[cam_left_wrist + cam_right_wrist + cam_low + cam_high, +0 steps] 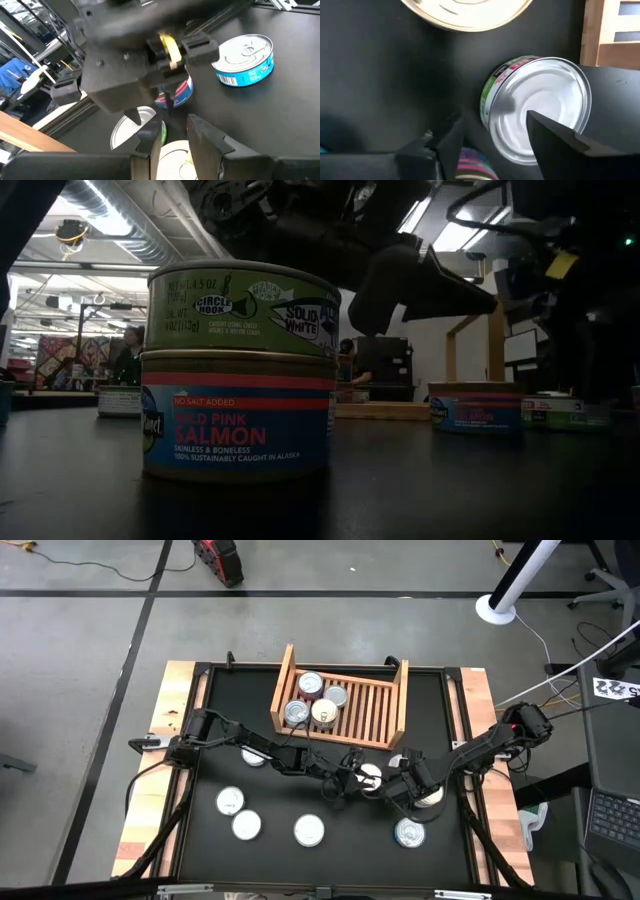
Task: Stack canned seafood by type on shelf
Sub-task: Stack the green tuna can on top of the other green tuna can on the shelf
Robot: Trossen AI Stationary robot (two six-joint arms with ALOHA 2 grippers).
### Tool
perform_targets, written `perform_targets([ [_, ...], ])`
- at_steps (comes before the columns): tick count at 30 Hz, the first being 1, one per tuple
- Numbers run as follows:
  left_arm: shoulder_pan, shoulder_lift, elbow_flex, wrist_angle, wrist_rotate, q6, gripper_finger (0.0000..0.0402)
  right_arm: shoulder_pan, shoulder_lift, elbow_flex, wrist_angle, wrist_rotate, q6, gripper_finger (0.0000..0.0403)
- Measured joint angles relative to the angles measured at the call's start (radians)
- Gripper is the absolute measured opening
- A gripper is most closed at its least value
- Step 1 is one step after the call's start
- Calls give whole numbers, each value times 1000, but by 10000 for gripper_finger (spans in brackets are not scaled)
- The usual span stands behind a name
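You have two pincers at work at mid-surface, just in front of the shelf (pixel 398 700).

Tins (pixel 311 683) in the shelf: four, grouped at its left end, lids up.

Tins on the surface (pixel 200 840): from above, eight lids show. Three lie in the front left area, one at front right, one sits between the pincers, and three are partly under the arms. The low view shows that one of the front ones is a stack of two, with a green-labelled tin (pixel 243 308) squarely on a pink salmon tin (pixel 236 420). Three further tins stand behind it, well apart.

Left pincer (pixel 170 132): its fingers (pixel 205 140) stand apart, one on each side of a pale-lidded tin (pixel 175 159) and close against its rim. Near it in the left wrist view are a blue tin (pixel 245 60), a silvery-lidded tin (pixel 132 125) and a red-and-blue tin (pixel 179 95) under the other arm.

Right pincer (pixel 492 120): it is apart. One finger (pixel 555 135) hangs over the lid of a green-and-pink tin (pixel 520 95), and the other finger is off to the side of that tin. This tin stands upright on the surface, just beside the shelf's side board.
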Motion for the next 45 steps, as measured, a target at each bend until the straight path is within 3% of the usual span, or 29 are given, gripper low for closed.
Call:
perform_targets([
  [14, 0, 0, 0, 0, 0, 0, 79, 3, -4, -89, 72, 36, 6, 151],
  [34, 0, 0, -1, 0, -1, 0, 74, 2, -1, -58, 96, 2, -42, 7],
  [45, 0, 0, -1, 0, -1, 0, 74, 2, 0, -56, 95, -7, -42, 1],
])
